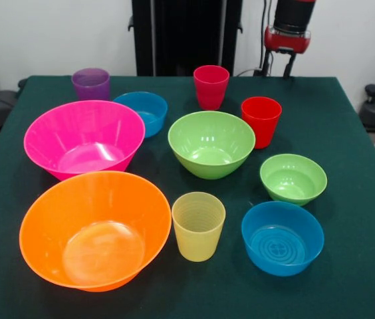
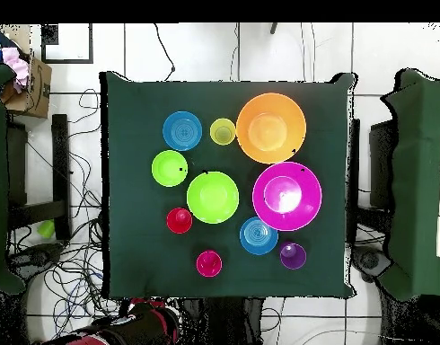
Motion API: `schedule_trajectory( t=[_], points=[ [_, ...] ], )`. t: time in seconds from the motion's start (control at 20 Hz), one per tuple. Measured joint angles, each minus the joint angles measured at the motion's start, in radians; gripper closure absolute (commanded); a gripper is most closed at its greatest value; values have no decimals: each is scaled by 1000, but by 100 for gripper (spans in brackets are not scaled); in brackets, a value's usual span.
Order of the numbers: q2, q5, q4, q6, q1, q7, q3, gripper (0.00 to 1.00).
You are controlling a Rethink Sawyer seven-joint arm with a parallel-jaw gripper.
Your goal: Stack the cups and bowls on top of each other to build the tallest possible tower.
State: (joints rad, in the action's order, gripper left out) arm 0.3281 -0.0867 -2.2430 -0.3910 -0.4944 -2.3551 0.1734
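All cups and bowls stand apart on the green table (image 1: 347, 133), none nested, so no tower shows. At the back are the purple cup (image 1: 90, 84), a blue bowl (image 1: 141, 111), the pinkish-red cup (image 1: 211, 86) and the bright red cup (image 1: 261, 120). In the middle sit the hot pink bowl (image 1: 84, 138), the medium green bowl (image 1: 211, 143) and the small green bowl (image 1: 293, 178). At the front are the orange bowl (image 1: 95, 229), the yellow cup (image 1: 198, 225) and a second blue bowl (image 1: 282, 237). My gripper (image 1: 278, 65) hangs open and empty behind the table's far edge, beyond the red cup.
In the overhead view the red and black arm (image 2: 125, 328) lies off the table's bottom edge. Cables (image 2: 71, 269) trail over the floor to the left. Dark furniture (image 2: 417, 180) stands to the right of the table, and a box (image 2: 30, 85) at the upper left.
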Motion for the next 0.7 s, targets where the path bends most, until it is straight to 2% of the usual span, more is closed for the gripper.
schedule_trajectory(
  t=[0.7],
  points=[
    [-1, -18, 5, 0, 5, 0, 1, 0]
  ],
)
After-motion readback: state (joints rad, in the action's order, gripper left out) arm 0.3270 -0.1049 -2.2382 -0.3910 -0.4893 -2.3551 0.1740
